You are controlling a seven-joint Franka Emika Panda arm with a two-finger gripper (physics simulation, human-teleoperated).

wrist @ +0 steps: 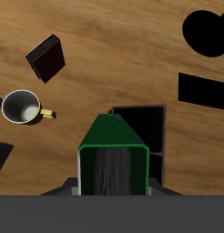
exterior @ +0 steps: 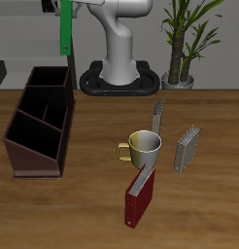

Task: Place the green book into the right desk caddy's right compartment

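The green book (exterior: 66, 29) hangs upright high above the table, over the back end of the right desk caddy (exterior: 39, 122), a dark brown-maroon box with inner dividers. In the exterior view the gripper is cut off by the picture's upper edge. In the wrist view my gripper (wrist: 112, 175) is shut on the green book (wrist: 112, 141), which points down toward the table. The caddy (wrist: 152, 126) shows partly behind the book, well below it.
A yellow-handled mug (exterior: 143, 148) stands mid-table, with a dark-red book (exterior: 139, 199) leaning nearer the front edge. Two grey books (exterior: 187, 148) (exterior: 158, 117) stand beside the mug. The robot base (exterior: 117, 78) and a potted plant (exterior: 180, 73) are at the back.
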